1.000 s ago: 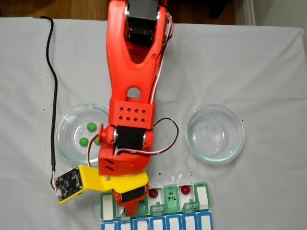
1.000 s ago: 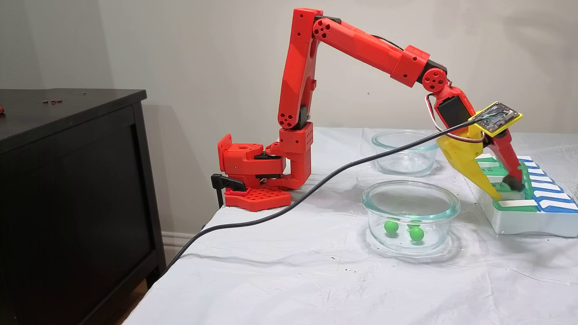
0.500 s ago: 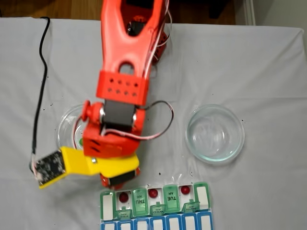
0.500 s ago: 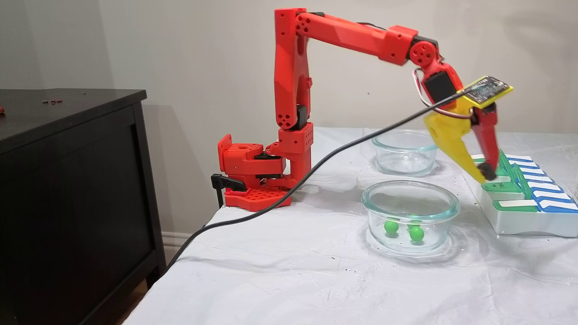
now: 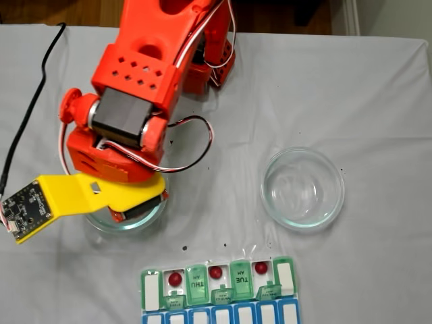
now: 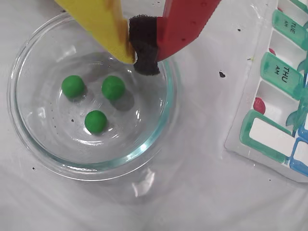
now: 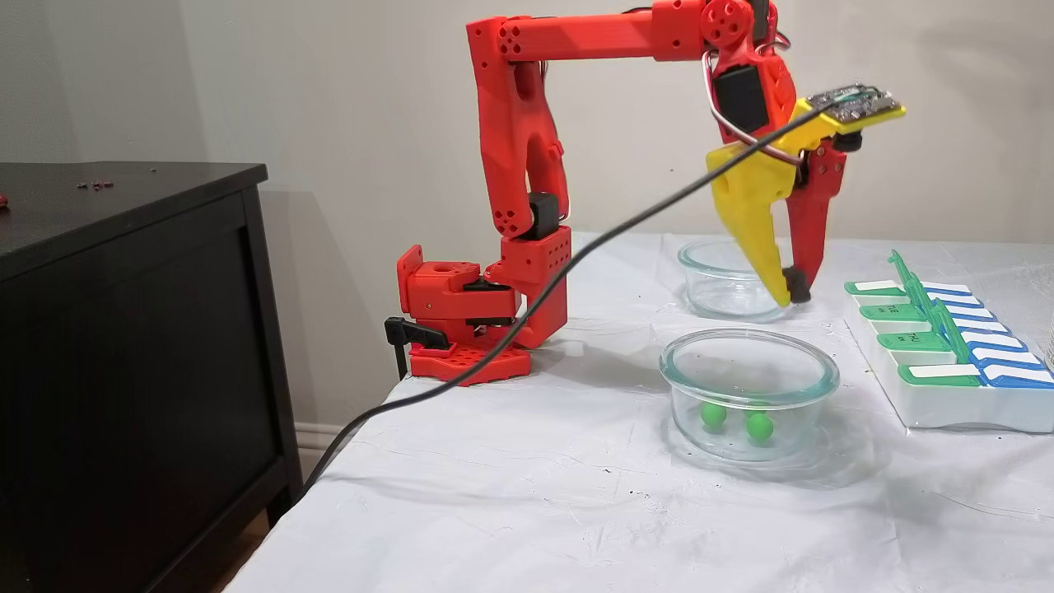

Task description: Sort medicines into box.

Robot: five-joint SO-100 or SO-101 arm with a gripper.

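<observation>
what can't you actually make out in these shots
- The green balls in the top-down fixed view: the arm covers most of their glass dish.
- The blue-lidded row of the pill organizer: cut off by that view's bottom edge.
- The red balls in the side fixed view: hidden inside the compartments.

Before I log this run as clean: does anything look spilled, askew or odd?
Nothing serious. Tiny dark specks dot the white cloth near the box. Three green balls sit in the glass dish; three red ones sit in open compartments.
</observation>
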